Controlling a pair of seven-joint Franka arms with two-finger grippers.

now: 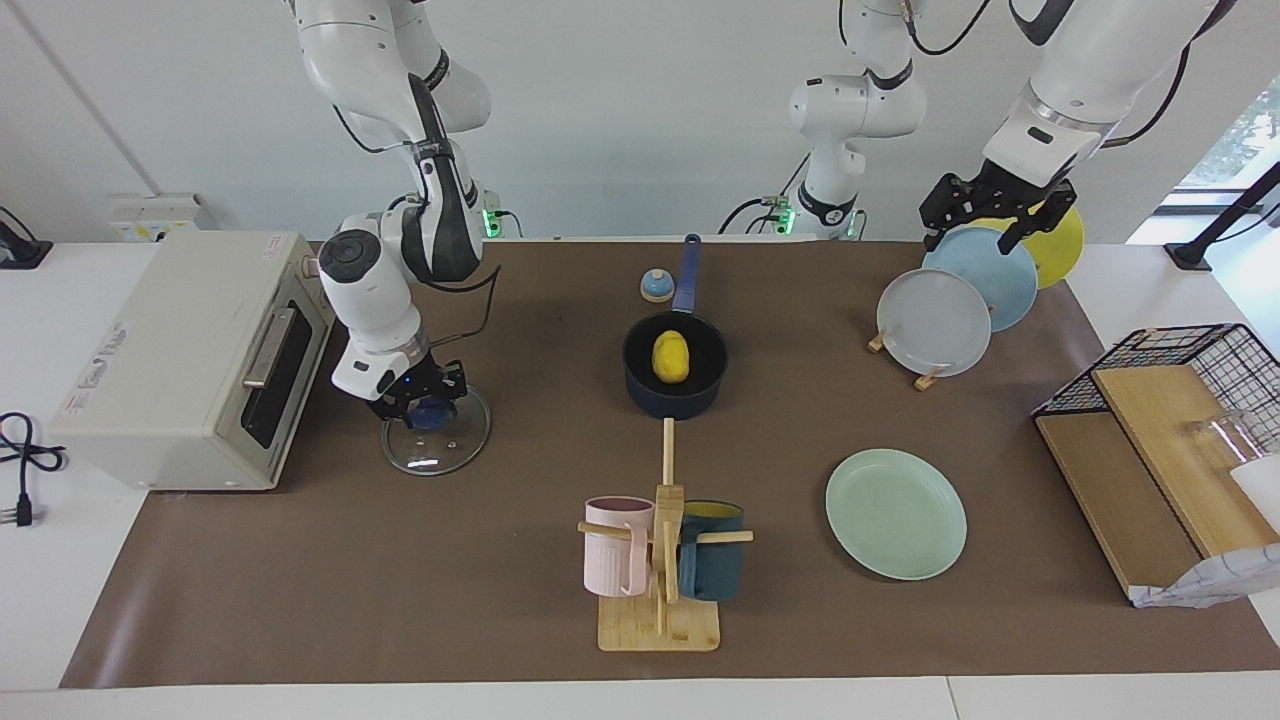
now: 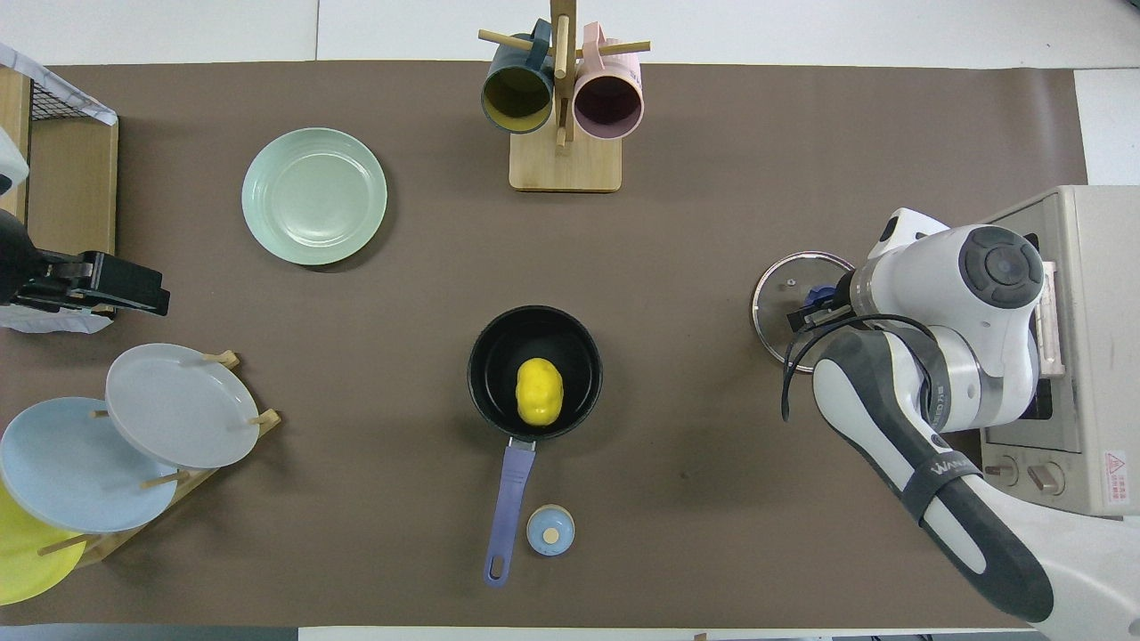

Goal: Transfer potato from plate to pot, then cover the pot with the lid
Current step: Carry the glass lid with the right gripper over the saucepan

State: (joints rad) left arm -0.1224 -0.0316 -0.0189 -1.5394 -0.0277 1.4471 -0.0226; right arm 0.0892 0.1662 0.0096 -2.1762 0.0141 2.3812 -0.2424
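Note:
The yellow potato [image 1: 671,357] [image 2: 539,391] lies inside the dark navy pot [image 1: 640,388] [image 2: 485,352] at the middle of the table. The pot's blue handle points toward the robots. The mint-green plate [image 1: 895,512] [image 2: 313,196] is bare, farther from the robots, toward the left arm's end. The glass lid [image 1: 440,452] [image 2: 779,307] rests flat on the mat in front of the toaster oven. My right gripper [image 1: 428,405] [image 2: 819,303] is down on the lid, closing on its blue knob. My left gripper [image 1: 975,238] [image 2: 134,287] waits open over the plate rack.
A toaster oven [image 1: 180,360] stands at the right arm's end, right beside the lid. A mug tree [image 1: 660,560] with two mugs stands farther out than the pot. A small blue bell [image 1: 656,286] sits by the pot handle. A plate rack [image 1: 935,320] and wire basket [image 1: 1170,400] fill the left arm's end.

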